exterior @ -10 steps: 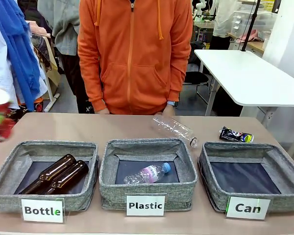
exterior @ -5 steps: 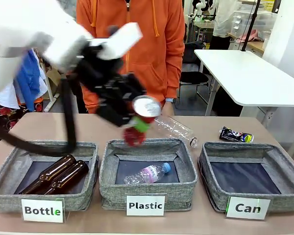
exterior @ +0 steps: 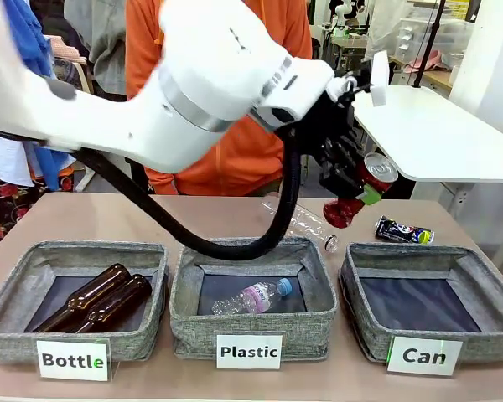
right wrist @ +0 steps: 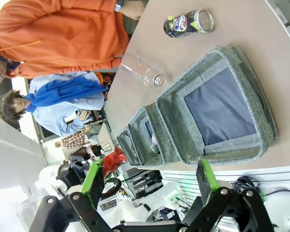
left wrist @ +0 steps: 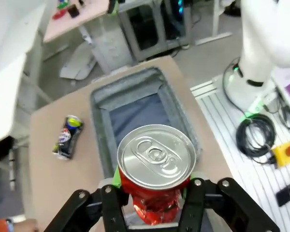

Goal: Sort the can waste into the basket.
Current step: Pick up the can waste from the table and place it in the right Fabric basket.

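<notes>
My left gripper [exterior: 358,191] is shut on the red crushed can [exterior: 347,209], holding it tilted in the air above the table by the far left corner of the grey "Can" basket [exterior: 486,335]. In the left wrist view the can's silver top [left wrist: 156,155] faces the camera, with the basket [left wrist: 97,121] below and beyond it. A dark crushed can [exterior: 404,230] lies on the table behind the basket, also seen as the dark can [left wrist: 67,137]. My right gripper [right wrist: 149,181] is open and holds nothing, high up and off to the side of the basket [right wrist: 238,59] and the dark can [right wrist: 188,22].
A clear plastic bottle [exterior: 302,222] lies on the table behind the "Plastic" basket [exterior: 189,310], which holds another bottle. The "Bottle" basket [exterior: 8,314] holds two brown bottles. A person in an orange hoodie [exterior: 235,159] stands at the far side. My left arm spans the middle.
My left arm has swung in from the left and on to the right with the red can, from over the Plastic basket's back edge to beside the Can basket.
</notes>
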`<state>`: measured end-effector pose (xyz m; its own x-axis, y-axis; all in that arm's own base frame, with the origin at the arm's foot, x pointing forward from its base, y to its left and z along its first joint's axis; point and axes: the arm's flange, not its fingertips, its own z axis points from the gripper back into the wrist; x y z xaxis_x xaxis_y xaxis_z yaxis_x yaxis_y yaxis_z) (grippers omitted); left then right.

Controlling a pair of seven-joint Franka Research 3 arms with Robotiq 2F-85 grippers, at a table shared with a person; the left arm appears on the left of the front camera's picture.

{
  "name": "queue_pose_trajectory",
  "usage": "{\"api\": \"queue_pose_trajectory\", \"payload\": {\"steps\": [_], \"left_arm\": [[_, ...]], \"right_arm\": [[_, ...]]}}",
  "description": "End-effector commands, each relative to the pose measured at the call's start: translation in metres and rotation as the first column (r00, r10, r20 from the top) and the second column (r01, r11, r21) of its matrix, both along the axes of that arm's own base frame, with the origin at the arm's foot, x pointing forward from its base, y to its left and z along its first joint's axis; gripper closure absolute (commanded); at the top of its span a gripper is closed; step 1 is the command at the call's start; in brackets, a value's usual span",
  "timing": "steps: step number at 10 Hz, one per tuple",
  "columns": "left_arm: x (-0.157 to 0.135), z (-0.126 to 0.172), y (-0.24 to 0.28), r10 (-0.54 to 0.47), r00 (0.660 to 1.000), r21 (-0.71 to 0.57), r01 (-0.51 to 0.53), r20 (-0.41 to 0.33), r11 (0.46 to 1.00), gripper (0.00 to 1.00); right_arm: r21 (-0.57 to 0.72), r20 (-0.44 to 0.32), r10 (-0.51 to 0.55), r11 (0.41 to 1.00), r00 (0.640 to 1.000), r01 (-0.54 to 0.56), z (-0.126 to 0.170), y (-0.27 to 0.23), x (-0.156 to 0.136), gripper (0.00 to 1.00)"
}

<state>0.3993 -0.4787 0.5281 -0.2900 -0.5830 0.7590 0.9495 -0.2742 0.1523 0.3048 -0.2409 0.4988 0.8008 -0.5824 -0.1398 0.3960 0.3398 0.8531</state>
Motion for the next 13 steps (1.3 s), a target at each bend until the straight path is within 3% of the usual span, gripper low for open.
{"api": "queue_pose_trajectory", "payload": {"steps": [1,3,4,5,6,7,8,9,12,13], "left_arm": [[-0.016,0.022,0.007,0.009,0.996,-0.004,-0.009,0.084,1.000,0.53],[-0.016,0.022,0.007,0.009,0.996,-0.004,-0.009,0.084,1.000,0.53],[0.001,0.003,-0.002,-0.001,1.000,-0.004,0.001,0.017,1.000,0.53],[0.004,-0.004,-0.022,-0.021,0.994,-0.019,0.019,-0.110,1.000,0.53],[0.020,-0.011,-0.051,-0.013,0.985,-0.027,0.008,-0.173,1.000,0.53],[0.037,-0.017,-0.090,-0.072,0.971,-0.004,0.073,-0.229,0.997,0.53],[0.046,-0.024,-0.127,-0.070,0.969,0.001,0.072,-0.237,0.997,0.53],[0.053,-0.035,-0.168,-0.076,0.965,0.041,0.088,-0.249,0.995,0.53],[0.048,-0.057,-0.225,-0.048,0.955,0.198,0.109,-0.292,0.974,0.53],[0.044,-0.062,-0.233,0.000,0.966,0.251,0.068,-0.260,0.966,0.53]], "right_arm": [[-0.005,0.016,0.014,1.000,1.000,-0.014,0.000,-0.002,-0.001,0.00],[-0.005,0.016,0.014,1.000,1.000,-0.014,0.000,-0.002,-0.001,0.00],[-0.005,0.016,0.014,1.000,1.000,-0.014,0.000,-0.002,-0.001,0.00],[0.000,-0.001,0.001,1.000,1.000,-0.001,0.000,0.000,0.000,0.00],[-0.087,-0.033,-0.044,0.995,0.999,0.041,0.001,0.001,-0.005,0.00],[-0.107,-0.072,-0.055,0.993,0.996,0.048,0.000,-0.010,-0.016,0.00],[-0.104,-0.141,-0.056,0.994,0.988,0.041,-0.003,-0.031,-0.033,0.00],[-0.074,-0.163,-0.001,0.997,0.987,-0.011,-0.005,-0.054,-0.051,0.00],[-0.040,-0.122,0.031,0.999,0.992,-0.036,-0.005,-0.082,-0.072,0.00],[-0.071,-0.150,-0.017,0.997,0.989,0.007,-0.013,-0.060,-0.071,0.00]]}}
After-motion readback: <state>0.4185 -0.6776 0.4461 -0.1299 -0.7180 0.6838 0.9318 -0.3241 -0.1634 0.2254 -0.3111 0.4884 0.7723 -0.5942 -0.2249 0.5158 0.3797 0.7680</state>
